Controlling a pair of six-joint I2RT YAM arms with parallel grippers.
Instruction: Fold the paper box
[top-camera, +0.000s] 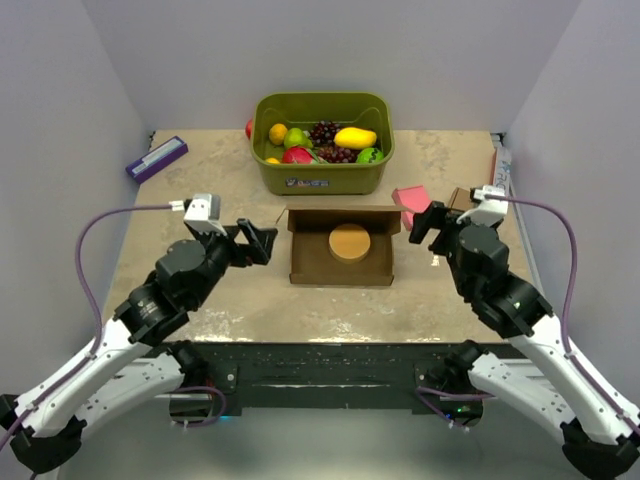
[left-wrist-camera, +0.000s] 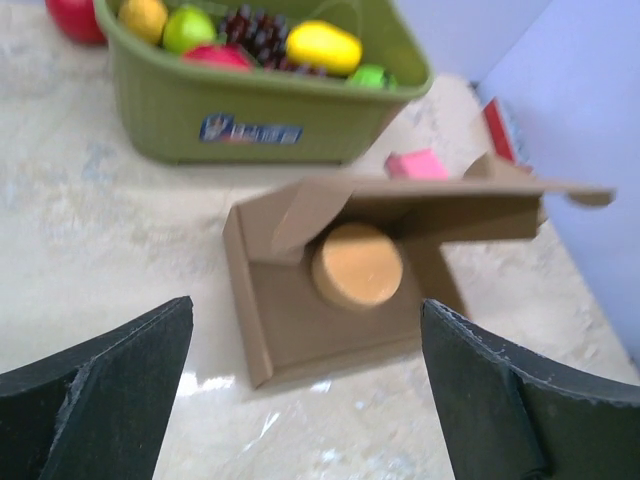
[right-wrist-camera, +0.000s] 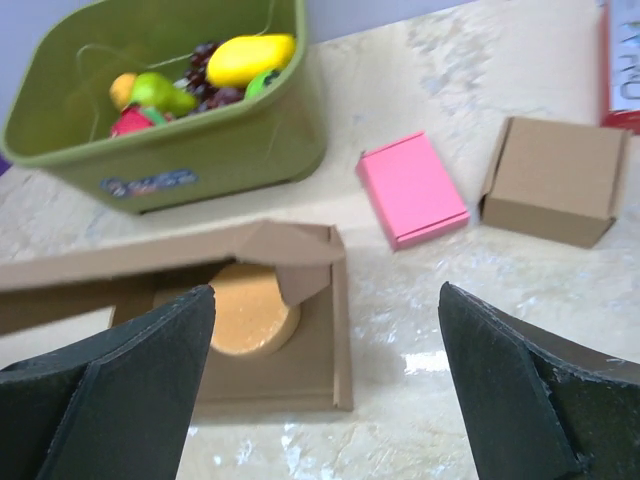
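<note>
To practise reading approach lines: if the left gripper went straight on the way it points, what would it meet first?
Probably the booth wall: the open left gripper points nearly level, well above the paper box. Depth is hard to judge.

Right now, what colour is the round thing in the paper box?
The round disc is light orange-tan, clearest in the left wrist view.

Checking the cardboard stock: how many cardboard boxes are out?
2. The paper box lies open mid-table; a small box sits right of the pink block. More may be hidden.
</note>
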